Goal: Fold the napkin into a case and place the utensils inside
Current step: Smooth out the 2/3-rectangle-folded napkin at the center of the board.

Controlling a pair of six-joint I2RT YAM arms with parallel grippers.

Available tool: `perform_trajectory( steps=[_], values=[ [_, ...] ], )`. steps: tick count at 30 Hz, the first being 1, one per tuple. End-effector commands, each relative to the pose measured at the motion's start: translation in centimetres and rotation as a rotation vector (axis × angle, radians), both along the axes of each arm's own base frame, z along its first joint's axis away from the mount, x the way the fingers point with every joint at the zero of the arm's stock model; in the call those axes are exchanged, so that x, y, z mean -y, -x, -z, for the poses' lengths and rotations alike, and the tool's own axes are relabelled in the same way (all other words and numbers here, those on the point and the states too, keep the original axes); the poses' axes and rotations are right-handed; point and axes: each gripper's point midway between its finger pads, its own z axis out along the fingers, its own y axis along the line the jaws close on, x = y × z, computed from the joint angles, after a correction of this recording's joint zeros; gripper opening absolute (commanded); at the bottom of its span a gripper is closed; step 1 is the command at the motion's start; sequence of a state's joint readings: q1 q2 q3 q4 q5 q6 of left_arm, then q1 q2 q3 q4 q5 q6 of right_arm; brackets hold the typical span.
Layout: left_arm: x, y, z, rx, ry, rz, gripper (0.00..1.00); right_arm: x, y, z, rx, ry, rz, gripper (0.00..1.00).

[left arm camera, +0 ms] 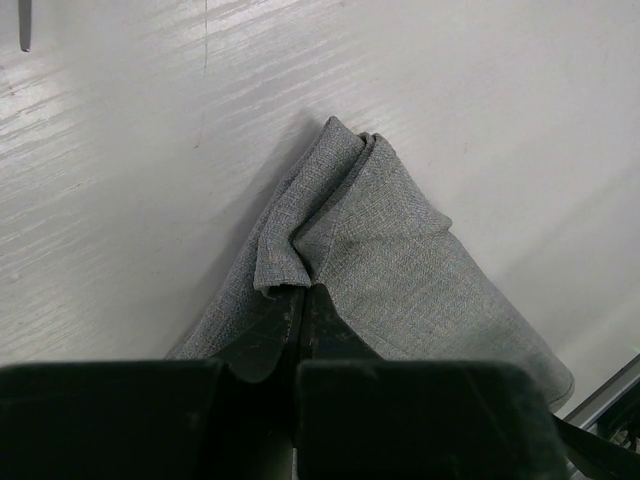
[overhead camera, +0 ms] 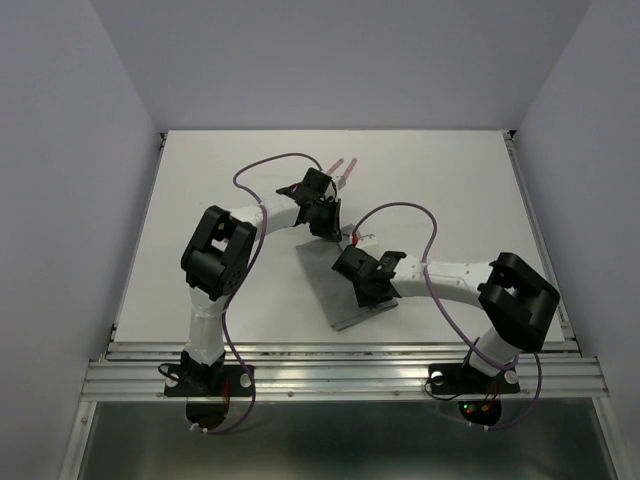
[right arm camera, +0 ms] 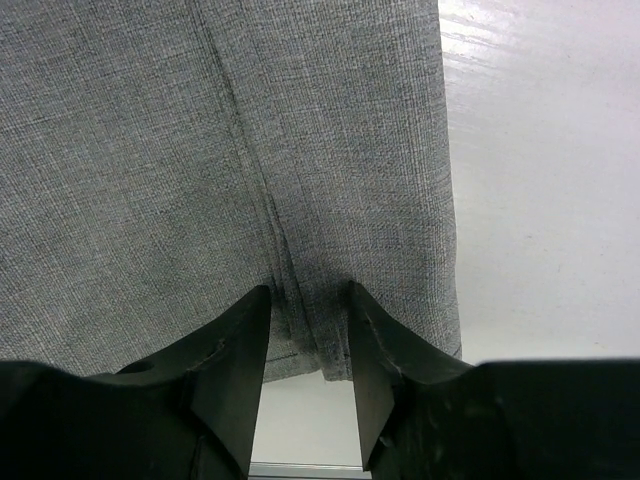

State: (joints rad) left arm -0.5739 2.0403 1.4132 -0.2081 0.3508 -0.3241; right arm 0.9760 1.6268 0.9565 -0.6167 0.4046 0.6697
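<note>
The thin grey cloth napkin (overhead camera: 335, 300) lies folded into a long, narrow flat strip on the white table (overhead camera: 220, 200), running slantwise from the middle toward the near edge. The two slim utensils with pinkish-red handles (overhead camera: 342, 168) lie on bare table beyond its far end, apart from the cloth and outside it.

Only the overhead view shows both arms bent inward over the strip, the left at its far end and the right at its near end. The left wrist view shows the left gripper (left arm camera: 303, 298) pinched together on a bunched corner of the napkin, with a silver metal tip (left arm camera: 25, 25) at the frame's top left. The right wrist view shows the right gripper (right arm camera: 308, 345) pointing down at the cloth's near edge, its fingers (right arm camera: 235, 350) apart astride a raised crease.
</note>
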Motion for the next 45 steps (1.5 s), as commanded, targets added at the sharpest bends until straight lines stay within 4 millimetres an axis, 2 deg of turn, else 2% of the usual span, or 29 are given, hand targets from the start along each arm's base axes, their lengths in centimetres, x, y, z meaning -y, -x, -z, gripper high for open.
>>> perform_trajectory(
  steps=[1, 8, 11, 13, 21, 28, 29, 35, 42, 45],
  values=[
    [-0.4, 0.1, -1.6, 0.038, 0.008, 0.010, 0.00, -0.7, -0.8, 0.0, 0.040, -0.015, 0.007, 0.40],
    [-0.5, 0.2, -1.6, 0.037, 0.009, 0.010, 0.00, -0.5, -0.7, 0.0, 0.047, -0.020, 0.023, 0.25],
    [-0.5, 0.2, -1.9, 0.043, 0.014, 0.012, 0.00, -0.8, -0.6, -0.3, 0.044, -0.042, 0.018, 0.07],
    [-0.5, 0.1, -2.1, 0.048, 0.015, 0.010, 0.00, -1.0, -0.6, -0.6, 0.046, -0.059, 0.019, 0.01],
    [-1.3, -0.4, -3.8, 0.092, -0.013, -0.022, 0.02, -1.4, -0.6, -1.9, 0.068, -0.120, 0.033, 0.01],
    [-1.8, -0.7, -4.6, 0.109, -0.031, -0.045, 0.32, -1.8, -0.5, -2.2, 0.064, -0.151, 0.038, 0.01],
    [-1.9, -0.7, -4.7, 0.110, -0.037, -0.051, 0.39, -1.9, -0.5, -2.2, 0.063, -0.157, 0.035, 0.01],
    [-2.2, -0.5, -4.7, 0.108, -0.044, -0.052, 0.58, -2.1, -0.3, -1.9, 0.054, -0.164, 0.037, 0.01],
    [-2.6, 0.3, -5.8, 0.102, -0.030, -0.081, 0.60, -2.3, -0.3, -1.6, 0.045, -0.166, 0.034, 0.01],
    [-3.3, 0.7, -7.0, 0.129, -0.020, -0.112, 0.59, -2.4, -0.3, -1.5, 0.041, -0.169, 0.037, 0.01]
  ],
)
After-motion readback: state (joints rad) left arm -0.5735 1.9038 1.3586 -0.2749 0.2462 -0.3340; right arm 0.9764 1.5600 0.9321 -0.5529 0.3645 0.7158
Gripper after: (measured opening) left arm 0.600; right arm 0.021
